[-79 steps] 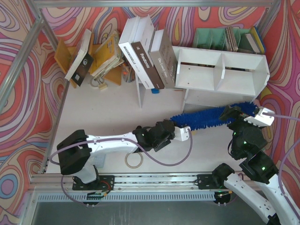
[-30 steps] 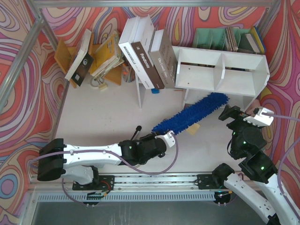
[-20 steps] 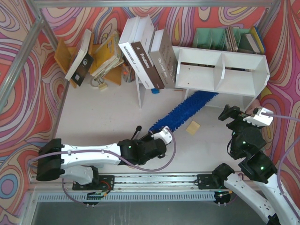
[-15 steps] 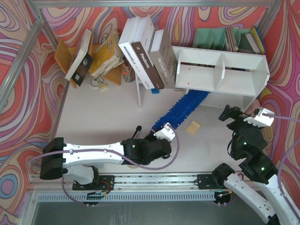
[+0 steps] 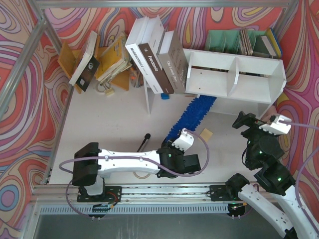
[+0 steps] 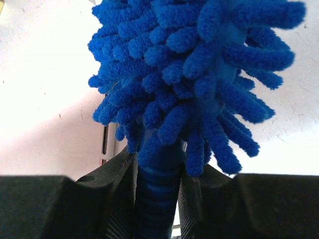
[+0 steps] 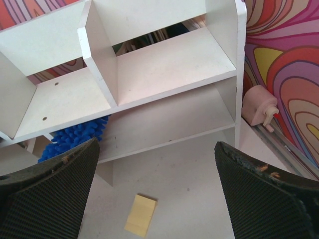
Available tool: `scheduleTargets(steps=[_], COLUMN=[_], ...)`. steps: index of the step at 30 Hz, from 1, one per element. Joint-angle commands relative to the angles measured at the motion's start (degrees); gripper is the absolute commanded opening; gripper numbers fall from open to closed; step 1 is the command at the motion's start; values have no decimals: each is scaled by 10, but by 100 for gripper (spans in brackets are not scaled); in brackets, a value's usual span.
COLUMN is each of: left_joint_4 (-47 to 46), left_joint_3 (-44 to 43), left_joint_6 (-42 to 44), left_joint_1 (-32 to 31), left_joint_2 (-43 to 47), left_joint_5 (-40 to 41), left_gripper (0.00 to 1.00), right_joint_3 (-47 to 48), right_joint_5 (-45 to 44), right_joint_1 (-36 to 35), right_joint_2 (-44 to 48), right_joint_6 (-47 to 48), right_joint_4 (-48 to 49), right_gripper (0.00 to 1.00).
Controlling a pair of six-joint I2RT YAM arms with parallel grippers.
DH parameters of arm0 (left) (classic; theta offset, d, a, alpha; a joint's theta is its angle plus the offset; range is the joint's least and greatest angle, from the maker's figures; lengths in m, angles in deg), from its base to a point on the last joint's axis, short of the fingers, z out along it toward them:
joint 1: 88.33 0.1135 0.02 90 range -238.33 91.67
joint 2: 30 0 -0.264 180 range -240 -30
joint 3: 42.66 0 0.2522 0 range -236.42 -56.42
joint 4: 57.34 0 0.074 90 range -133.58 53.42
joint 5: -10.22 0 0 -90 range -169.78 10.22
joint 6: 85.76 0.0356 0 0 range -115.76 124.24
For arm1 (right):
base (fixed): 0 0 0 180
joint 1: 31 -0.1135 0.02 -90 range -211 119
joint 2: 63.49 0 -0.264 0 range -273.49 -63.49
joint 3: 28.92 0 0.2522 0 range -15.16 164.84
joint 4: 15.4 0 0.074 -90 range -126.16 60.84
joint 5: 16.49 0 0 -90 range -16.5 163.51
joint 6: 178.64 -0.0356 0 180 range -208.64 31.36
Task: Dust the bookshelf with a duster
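Observation:
The white two-tier bookshelf (image 5: 234, 74) stands at the back right and fills the top of the right wrist view (image 7: 164, 64). The blue fluffy duster (image 5: 192, 115) lies slanted, its tip reaching into the left end of the lower tier, where the strands show (image 7: 75, 137). My left gripper (image 5: 182, 142) is shut on the duster's slim ribbed handle (image 6: 157, 199), and the shaggy head (image 6: 189, 74) fills that view. My right gripper (image 5: 259, 122) hovers open in front of the shelf's right half, its fingers (image 7: 47, 189) wide apart with nothing between them.
Leaning books (image 5: 149, 55) rest on a thin white upright panel (image 5: 148, 99) at the back. A pale green file organiser (image 5: 229, 40) stands behind the shelf. A yellow note pad (image 5: 205, 134) (image 7: 139, 215), a black tool (image 5: 143, 142) and a pink object (image 7: 259, 105) lie around.
My left arm has swung the duster from pointing right to pointing up into the lower tier's left end, and the wrist has moved toward the front. The right arm has stayed still.

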Motion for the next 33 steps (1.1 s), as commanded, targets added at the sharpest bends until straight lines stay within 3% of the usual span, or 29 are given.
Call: scheduleTargets(steps=[1,13,26,33], left_joint_4=[114,67,15,24], left_joint_3=[-8,14,-95,-95], left_joint_6=[-166,-147,-20,-23], left_joint_1=[16,15,-5,-10], left_joint_2=[-1,15,-80,-86], left_joint_5=[91,53,-17,-16], left_gripper=[0,0,0,0], right_joint_3=[0,1,-1,-1], right_joint_5=[-1,0,-2,-1], right_joint_1=[1,1,1,0], right_joint_2=[-3,-7,-1,-3], right_joint_6=[-2,-3,-3,-2], right_joint_4=[8,7,7,10], right_gripper=[86,86,86,86])
